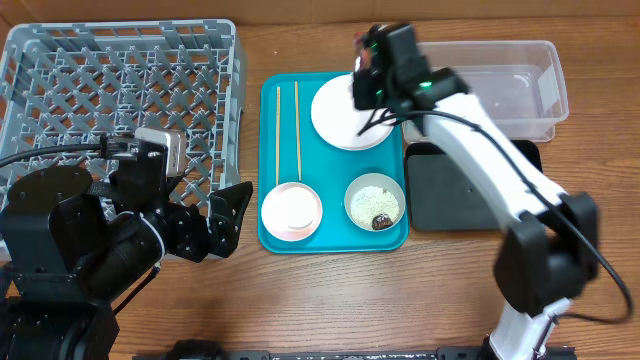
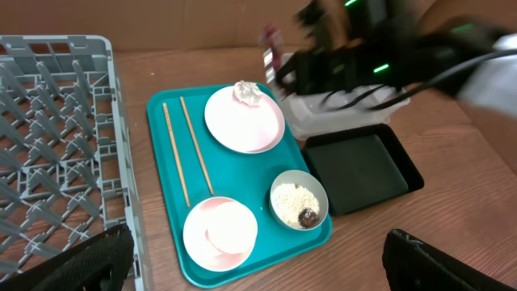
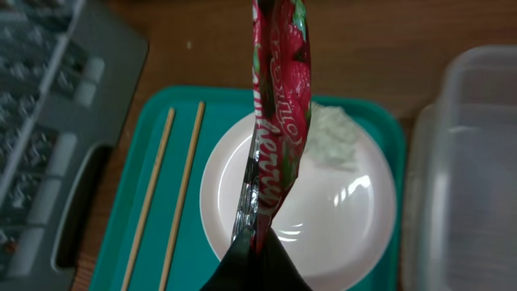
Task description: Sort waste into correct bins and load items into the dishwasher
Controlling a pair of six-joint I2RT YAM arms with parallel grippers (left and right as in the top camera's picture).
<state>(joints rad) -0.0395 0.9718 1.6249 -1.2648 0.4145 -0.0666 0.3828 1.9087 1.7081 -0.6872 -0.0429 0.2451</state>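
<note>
- The right gripper [image 3: 254,260] is pressed together on the bottom end of the red snack wrapper [image 3: 275,105]. In the right wrist view the wrapper stands up the middle of the frame, over the white plate [image 3: 323,218].
- In the overhead view this gripper is at upper centre, over the plate's upper edge and left of the clear tub [image 1: 510,85].
- The crumpled tissue [image 3: 333,133] lies on the plate near its upper rim.
- The plate sits in the upper right of the teal tray [image 1: 270,235].
- The two chopsticks [image 1: 287,133] lie side by side, nearly parallel, left of the plate.
- A pale bowl [image 1: 291,210] occupies the tray's lower left.
- A bowl of rice [image 1: 375,203] with a brown lump [image 1: 381,222] sits lower right.
- The black tray [image 1: 470,190] lies just right of the teal tray, directly below the clear tub.
- The grey dish rack [image 1: 120,90] fills the upper left of the worktop [image 1: 300,300].
- The left gripper [image 1: 228,218] is spread wide and holds nothing. It sits at lower left, just beside the teal tray's left edge and over the rack's lower right part.
</note>
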